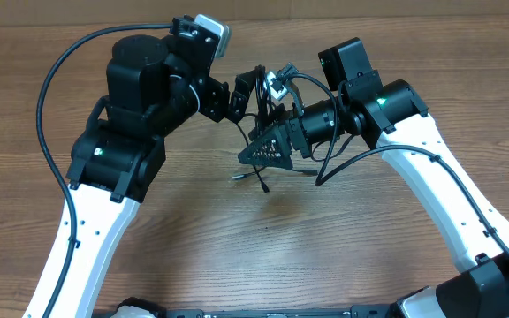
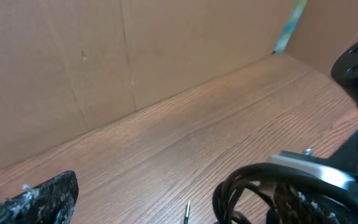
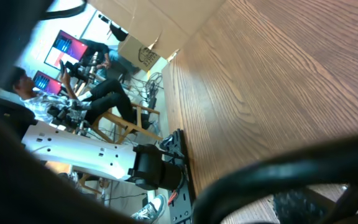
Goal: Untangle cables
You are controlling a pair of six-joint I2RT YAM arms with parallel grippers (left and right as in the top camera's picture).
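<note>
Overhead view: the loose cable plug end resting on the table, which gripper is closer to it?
Right. The right fingers hang close over the plug end; the left fingers sit farther back, by the cable loops.

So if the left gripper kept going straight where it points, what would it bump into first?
Probably the tangled loop of thin black cables. In the overhead view it sits just ahead of the left gripper. Depth is hard to judge, so the gripper might slide past it.
</note>
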